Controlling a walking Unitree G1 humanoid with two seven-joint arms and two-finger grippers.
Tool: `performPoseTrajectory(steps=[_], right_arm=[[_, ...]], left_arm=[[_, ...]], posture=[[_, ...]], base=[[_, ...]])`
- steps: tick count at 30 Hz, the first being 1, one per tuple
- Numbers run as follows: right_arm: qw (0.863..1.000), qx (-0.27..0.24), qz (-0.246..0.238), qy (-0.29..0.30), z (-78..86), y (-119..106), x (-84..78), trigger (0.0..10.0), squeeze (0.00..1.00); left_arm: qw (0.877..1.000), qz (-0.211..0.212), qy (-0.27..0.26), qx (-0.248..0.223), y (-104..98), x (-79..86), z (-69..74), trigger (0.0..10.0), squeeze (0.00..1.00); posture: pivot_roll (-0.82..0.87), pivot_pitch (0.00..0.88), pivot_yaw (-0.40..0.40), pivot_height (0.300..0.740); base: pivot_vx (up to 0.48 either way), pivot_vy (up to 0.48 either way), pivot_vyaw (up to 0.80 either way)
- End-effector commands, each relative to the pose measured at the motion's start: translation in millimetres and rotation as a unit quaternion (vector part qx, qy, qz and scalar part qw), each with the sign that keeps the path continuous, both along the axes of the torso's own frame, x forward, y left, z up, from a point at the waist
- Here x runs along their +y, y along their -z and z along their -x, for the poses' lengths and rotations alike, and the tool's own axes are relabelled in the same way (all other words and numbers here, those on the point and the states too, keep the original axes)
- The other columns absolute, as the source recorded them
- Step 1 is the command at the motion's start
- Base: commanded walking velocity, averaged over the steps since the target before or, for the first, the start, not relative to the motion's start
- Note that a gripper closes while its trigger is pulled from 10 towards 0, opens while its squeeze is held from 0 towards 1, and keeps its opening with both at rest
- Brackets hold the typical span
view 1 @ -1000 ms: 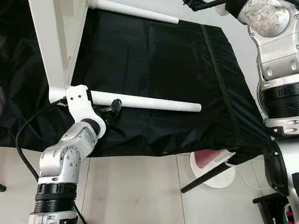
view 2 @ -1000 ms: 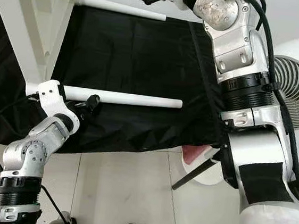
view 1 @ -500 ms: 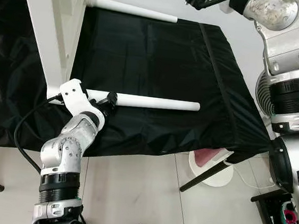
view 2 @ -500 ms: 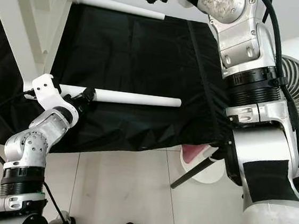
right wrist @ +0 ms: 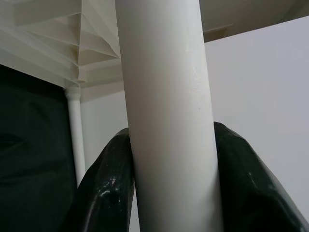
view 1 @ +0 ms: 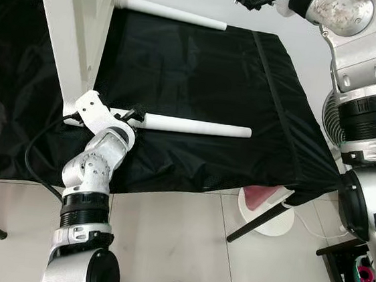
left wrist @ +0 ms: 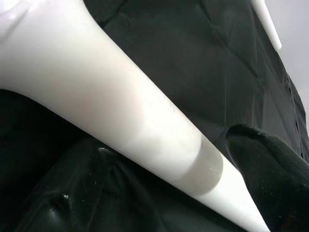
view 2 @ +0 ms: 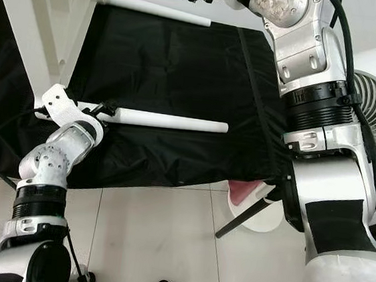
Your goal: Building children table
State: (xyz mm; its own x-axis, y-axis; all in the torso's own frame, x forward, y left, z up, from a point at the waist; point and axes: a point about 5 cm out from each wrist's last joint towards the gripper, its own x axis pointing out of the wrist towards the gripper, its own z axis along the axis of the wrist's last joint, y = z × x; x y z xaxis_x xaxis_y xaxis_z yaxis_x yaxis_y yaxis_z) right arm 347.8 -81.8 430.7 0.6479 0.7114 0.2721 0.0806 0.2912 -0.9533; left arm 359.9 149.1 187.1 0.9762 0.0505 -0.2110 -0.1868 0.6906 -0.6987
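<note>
Left gripper (view 1: 134,114): mine, down at the near white leg (view 1: 196,126), right where it meets the table top. My two black fingers (left wrist: 270,169) sit on either side of that leg, open around it, not yet clamped on it.
Near white leg: lying flat across the black cloth (view 1: 202,68), its far end pointing to my right, its near end at the corner of the white table top (view 1: 67,41).
White table top: standing on its edge on the cloth, at my left, ribbed underside facing the legs.
Far white leg (view 1: 174,13): also joined to the table top, running along the back edge of the cloth.
Right gripper (right wrist: 169,159): up high at my right. My fingers squeeze a third white leg (right wrist: 166,96) from both sides, firm grip.
Floor (view 1: 177,247): pale tiles below the cloth's front edge.
Fan (view 2: 374,93): white, round grille, beside my right arm.
</note>
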Motion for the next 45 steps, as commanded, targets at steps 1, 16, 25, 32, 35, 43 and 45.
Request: performPoseTrajectory(steps=[1, 16, 25, 32, 35, 43, 45], right_arm=[[0.997, -0.043, -0.053, -0.036, 15.9, -26.3, -2.0, 0.0, 0.0], [0.992, -0.077, -0.096, -0.004, 21.7, -47.5, -25.1, 0.0, 0.0], [0.989, -0.089, -0.119, 0.013, 22.2, -56.6, -36.4, 0.0, 0.0], [0.987, -0.097, -0.129, 0.024, 24.1, -64.3, -45.6, 0.0, 0.0], [0.986, -0.101, -0.13, 0.028, 25.8, -67.7, -50.3, 0.0, 0.0], [0.982, -0.114, -0.147, 0.033, 30.6, -75.2, -58.4, 0.0, 0.0], [0.981, -0.117, -0.15, 0.035, 31.2, -76.2, -59.9, 0.0, 0.0]], left_arm=[[1.0, 0.0, -0.03, -0.01, -3.9, 10.8, -2.3, 10.0, 0.0], [0.992, 0.043, -0.077, -0.088, -48.5, 9.6, -21.1, 10.0, 0.0], [0.987, 0.063, -0.059, -0.138, -76.3, -5.6, -26.5, 10.0, 0.0], [0.984, 0.07, -0.047, -0.155, -82.2, -15.8, -26.4, 10.0, 0.0], [0.983, 0.08, -0.043, -0.162, -83.5, -20.0, -27.5, 10.0, 0.0], [0.978, 0.105, -0.041, -0.178, -86.7, -24.5, -28.7, 10.0, 0.0], [0.977, 0.104, -0.042, -0.179, -86.7, -24.8, -28.8, 10.0, 0.0]], posture=[[0.06, 0.152, -0.059, 0.74], [0.06, 0.155, -0.044, 0.74], [0.06, 0.157, -0.035, 0.74], [0.05, 0.157, -0.031, 0.74], [0.05, 0.157, -0.029, 0.74], [0.05, 0.161, -0.024, 0.74], [0.05, 0.162, -0.024, 0.74]], base=[[0.0, 0.0, 0.0], [0.0, 0.0, 0.0], [0.0, 0.0, 0.0], [0.0, 0.0, 0.0], [0.0, 0.0, 0.0], [0.0, 0.0, 0.0], [0.0, 0.0, 0.0]])
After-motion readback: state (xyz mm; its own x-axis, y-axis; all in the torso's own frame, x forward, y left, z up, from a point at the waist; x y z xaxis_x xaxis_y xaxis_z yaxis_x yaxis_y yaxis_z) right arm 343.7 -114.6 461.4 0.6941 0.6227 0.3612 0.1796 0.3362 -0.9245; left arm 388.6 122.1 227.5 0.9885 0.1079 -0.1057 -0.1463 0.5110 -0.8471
